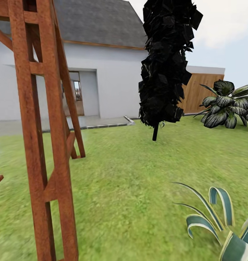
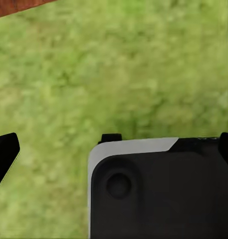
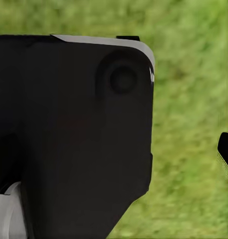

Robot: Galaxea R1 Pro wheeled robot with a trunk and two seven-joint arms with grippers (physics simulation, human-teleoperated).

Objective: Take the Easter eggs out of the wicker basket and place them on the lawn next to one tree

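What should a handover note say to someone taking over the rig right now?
Grippers: both wrist cameras look down at the lawn past dark robot parts; open or shut cannot be told.
Surroundings: wooden frame close on the left, thin black-trunked tree ahead, white house behind.
Done: nothing I can confirm; no eggs or basket here.
Left: find the basket, move all three eggs beside one tree.

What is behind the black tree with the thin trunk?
Behind the black tree stand the white house wall and a brown wooden fence. The foliage covers where the wall meets the fence.
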